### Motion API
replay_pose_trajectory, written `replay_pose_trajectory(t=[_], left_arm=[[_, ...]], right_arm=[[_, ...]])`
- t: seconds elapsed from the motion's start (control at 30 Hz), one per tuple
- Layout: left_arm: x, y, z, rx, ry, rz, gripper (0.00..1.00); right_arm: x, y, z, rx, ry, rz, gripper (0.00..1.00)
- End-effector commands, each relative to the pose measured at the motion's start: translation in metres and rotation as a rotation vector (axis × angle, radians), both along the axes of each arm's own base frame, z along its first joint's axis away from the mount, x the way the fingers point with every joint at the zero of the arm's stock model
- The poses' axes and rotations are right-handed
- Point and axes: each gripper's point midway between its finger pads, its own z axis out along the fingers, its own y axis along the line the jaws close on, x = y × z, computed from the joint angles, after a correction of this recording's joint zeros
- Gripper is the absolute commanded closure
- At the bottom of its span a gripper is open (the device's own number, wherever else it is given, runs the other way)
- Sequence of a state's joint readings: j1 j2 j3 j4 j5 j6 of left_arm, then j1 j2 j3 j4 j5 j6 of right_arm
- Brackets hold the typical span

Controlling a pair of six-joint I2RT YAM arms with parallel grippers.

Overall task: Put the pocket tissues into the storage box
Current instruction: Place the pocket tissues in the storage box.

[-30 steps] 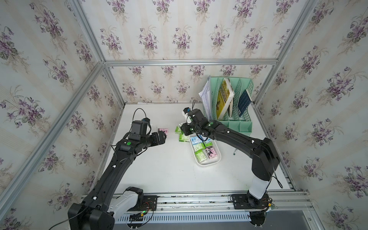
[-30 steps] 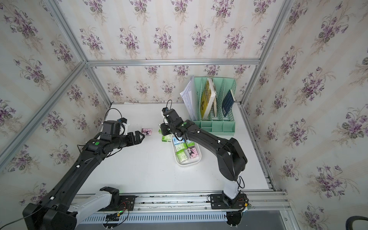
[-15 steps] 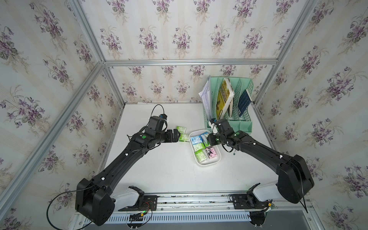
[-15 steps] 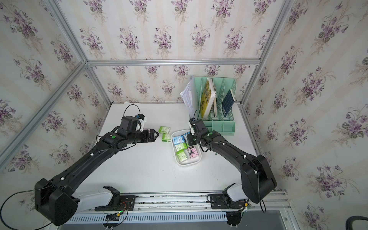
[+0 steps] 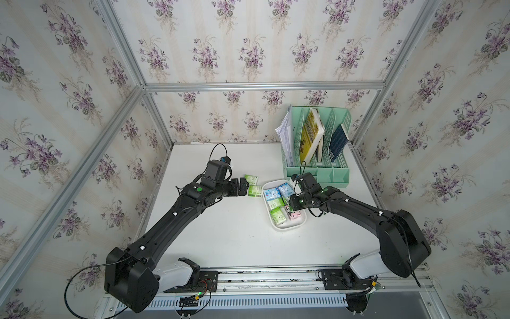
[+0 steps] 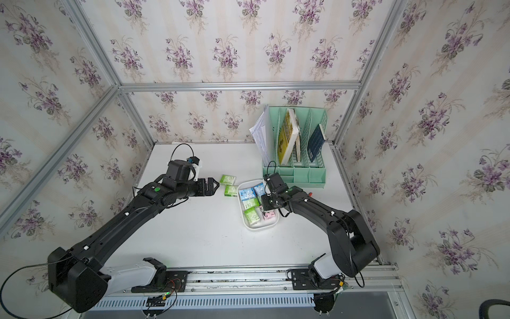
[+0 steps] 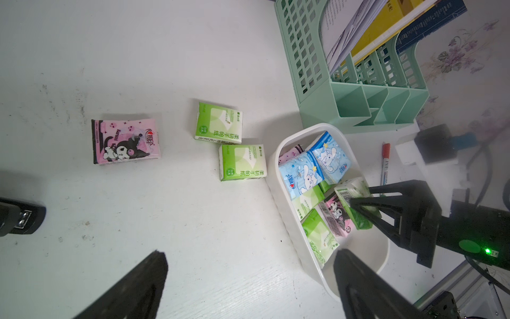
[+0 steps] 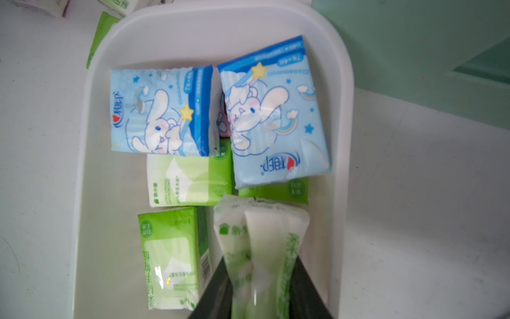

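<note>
One green-white soft pack (image 8: 259, 234) is pinched in the right claw (image 8: 260, 290), white plastic tub (image 8: 82, 154) beneath it. Release should follow; left claw (image 7: 248, 254) gapes empty.

- Both top views: 1 stereo head mounted high above the front rail, facing down and toward the back wall. It sits far off, so the whole table (image 5: 220, 243), both arms and the file organizer (image 5: 331, 175) are in frame. The 2 pictures are nearly equal, shifted slightly sideways.
- Left wrist view: fairly high over the table and wide. It looks out between the spread fingers of the left gripper (image 7: 249, 252) toward the storage box (image 7: 364, 254) and the organizer. The right gripper (image 7: 358, 197) also shows.
- Right wrist view: very close, looking almost straight down into the box. The green pack (image 8: 262, 248) pinched in its own fingers fills the foreground.
- Shared: the box appears in all 4 views.
</note>
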State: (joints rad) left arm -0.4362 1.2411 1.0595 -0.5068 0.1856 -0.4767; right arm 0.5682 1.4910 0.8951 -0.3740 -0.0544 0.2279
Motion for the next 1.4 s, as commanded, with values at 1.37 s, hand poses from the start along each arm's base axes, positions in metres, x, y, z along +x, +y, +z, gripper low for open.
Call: replay_pose_trajectory(t=[1.37], left_arm=[[-0.003,0.041,0.007,0.107,-0.021,0.080,0.01]], right_arm=[[0.042,0.038,0.067,0.094,-0.255,0.077,0.35]])
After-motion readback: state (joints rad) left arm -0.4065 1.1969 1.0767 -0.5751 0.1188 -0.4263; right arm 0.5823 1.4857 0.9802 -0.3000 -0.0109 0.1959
